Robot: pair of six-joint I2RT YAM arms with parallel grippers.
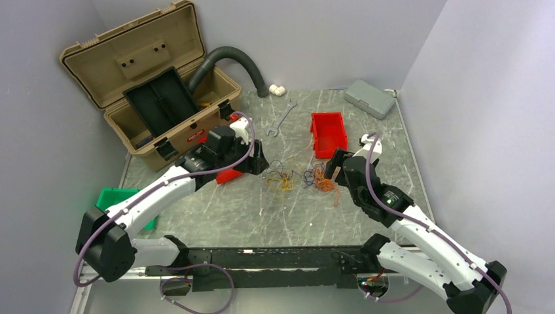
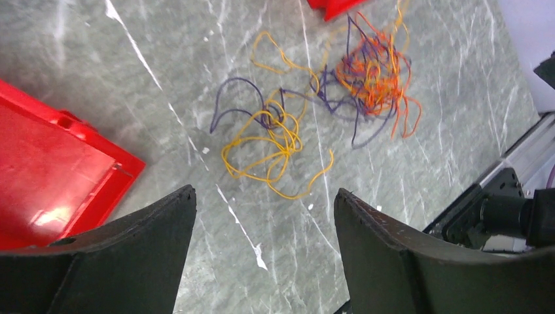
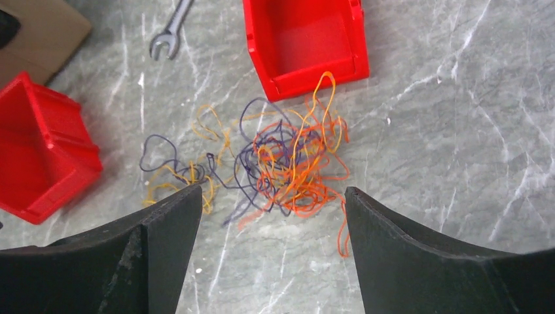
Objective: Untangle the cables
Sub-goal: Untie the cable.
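The cables lie on the marble table between my two grippers as thin loose strands. A yellow and purple clump sits on the left, joined by purple strands to a denser orange clump on the right. My left gripper hovers just left of them, its jaws open with only bare table between them. My right gripper is just right of the orange clump. It is open too, and an orange loop lies near its right finger without being held.
An open tan toolbox with a grey hose stands at the back left. One red bin sits behind the cables and another lies under the left arm. There is also a wrench, a grey case and a green bin.
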